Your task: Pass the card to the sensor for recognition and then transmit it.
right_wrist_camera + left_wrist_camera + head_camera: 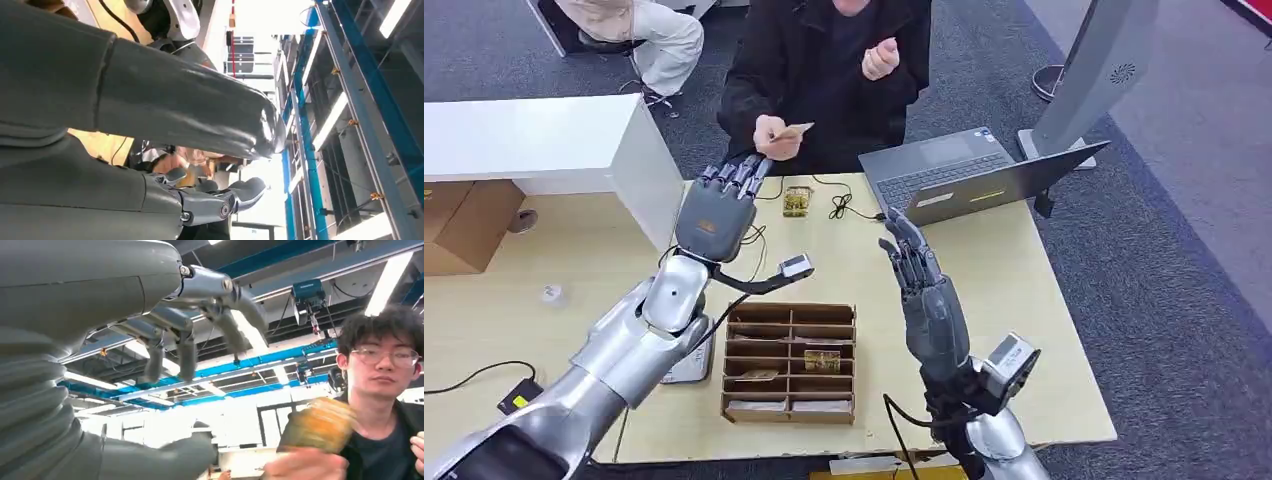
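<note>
A person in a dark jacket sits across the table and holds the card (pixel 795 130) in one hand; in the left wrist view the card (pixel 320 426) is a blurred yellow-brown shape in front of that person. My left hand (pixel 720 204) is raised near the person's hand, fingers bent and spread, holding nothing. My right hand (pixel 919 275) stands upright over the table, fingers apart and empty. A small clear box (pixel 797 200) of gold-coloured cards sits on the table at the far edge, just beyond my left hand.
An open laptop (pixel 969 175) stands at the far right of the table. A cardboard divider tray (pixel 790 362) with cards in its slots lies at the near middle. A white cabinet (pixel 544 140) stands at the left. Cables run across the table.
</note>
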Robot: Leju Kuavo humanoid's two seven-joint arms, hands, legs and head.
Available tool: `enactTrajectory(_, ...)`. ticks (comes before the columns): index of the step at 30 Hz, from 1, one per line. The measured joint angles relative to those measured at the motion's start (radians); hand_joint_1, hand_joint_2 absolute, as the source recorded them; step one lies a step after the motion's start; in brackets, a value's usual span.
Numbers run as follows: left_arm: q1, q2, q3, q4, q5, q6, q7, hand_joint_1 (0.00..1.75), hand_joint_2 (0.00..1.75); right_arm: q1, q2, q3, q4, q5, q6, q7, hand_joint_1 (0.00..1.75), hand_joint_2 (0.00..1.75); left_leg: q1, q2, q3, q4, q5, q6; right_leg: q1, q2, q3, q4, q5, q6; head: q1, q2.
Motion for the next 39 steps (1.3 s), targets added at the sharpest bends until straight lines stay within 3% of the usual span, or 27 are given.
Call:
enactTrajectory(5, 0.019, -0.001, 0.009, -0.012, 0.001, 0.008, -0.020, 0.00, 1.75, 0.004, 0.000, 0.000, 0.000, 0.003, -0.007, -0.004, 0.00, 0.00, 0.000, 0.000, 0.000, 0.000, 0.000, 0.000, 0.000, 0.000, 0.000, 0.000, 0.000, 0.000, 0.000, 0.000)
enactTrajectory(9, 0.071, -0.011, 0.045, -0.066, 0.034, 0.021, -0.076, 0.00, 1.75, 0.019, -0.001, -0.005, -0.002, 0.011, -0.022, -0.005, 0.00, 0.00, 0.000, 0.000, 0.000, 0.000, 0.000, 0.000, 0.000, 0.000, 0.000, 0.000, 0.000, 0.000, 0.000, 0.000)
enactTrajectory(16, 0.261, -0.034, 0.120, -0.315, 0.287, 0.090, -0.241, 0.00, 1.75, 0.073, -0.007, -0.041, -0.030, 0.041, -0.063, -0.015, 0.00, 0.00, 0.000, 0.000, 0.000, 0.000, -0.002, 0.001, 0.000, 0.000, 0.000, 0.000, -0.001, 0.001, 0.000, 0.000)
enactTrajectory(18, 0.323, -0.042, 0.146, -0.398, 0.353, 0.095, -0.313, 0.00, 1.75, 0.089, -0.009, -0.051, -0.039, 0.048, -0.073, -0.018, 0.00, 0.00, 0.000, 0.000, -0.001, 0.000, -0.002, 0.001, 0.000, 0.000, 0.000, 0.000, -0.001, 0.001, 0.000, 0.000)
enactTrajectory(23, 0.505, -0.096, 0.271, -0.611, 0.622, 0.099, -0.607, 0.00, 1.75, 0.128, -0.015, -0.077, -0.063, 0.063, -0.098, -0.027, 0.00, 0.00, 0.000, 0.001, -0.001, 0.000, -0.003, 0.001, 0.000, 0.001, -0.001, -0.001, -0.002, 0.001, 0.000, 0.000)
enactTrajectory(25, 0.543, -0.104, 0.300, -0.655, 0.711, 0.100, -0.655, 0.00, 1.75, 0.134, -0.017, -0.083, -0.069, 0.066, -0.102, -0.027, 0.00, 0.00, 0.000, 0.001, -0.001, 0.000, -0.003, 0.001, 0.000, 0.000, -0.001, -0.001, -0.002, 0.001, 0.000, 0.000)
enactTrajectory(28, 0.605, -0.093, 0.326, -0.711, 0.860, 0.094, -0.652, 0.00, 1.75, 0.138, -0.018, -0.087, -0.073, 0.071, -0.110, -0.027, 0.00, 0.00, 0.000, 0.001, 0.000, 0.000, -0.003, 0.001, 0.000, 0.001, 0.000, -0.001, -0.001, 0.001, 0.000, 0.000)
enactTrajectory(31, 0.650, -0.053, 0.343, -0.727, 0.939, 0.002, -0.601, 0.00, 1.75, 0.141, -0.018, -0.095, -0.078, 0.076, -0.114, -0.024, 0.00, 0.00, 0.001, 0.001, 0.000, 0.000, -0.002, 0.000, 0.000, 0.000, 0.000, -0.001, -0.001, 0.001, 0.000, 0.000)
enactTrajectory(34, 0.684, -0.013, 0.354, -0.727, 0.918, -0.074, -0.573, 0.00, 1.75, 0.143, -0.018, -0.104, -0.087, 0.078, -0.113, -0.021, 0.00, 0.00, 0.000, 0.001, 0.000, 0.000, -0.002, 0.000, 0.000, 0.000, -0.001, 0.000, -0.001, 0.001, 0.000, 0.000)
enactTrajectory(39, 0.700, 0.033, 0.355, -0.727, 0.736, -0.151, -0.495, 0.00, 1.75, 0.150, -0.018, -0.121, -0.098, 0.093, -0.098, -0.013, 0.00, 0.00, 0.000, 0.000, -0.001, 0.000, -0.002, 0.000, 0.000, 0.000, 0.000, 0.000, -0.001, 0.001, 0.000, 0.000)
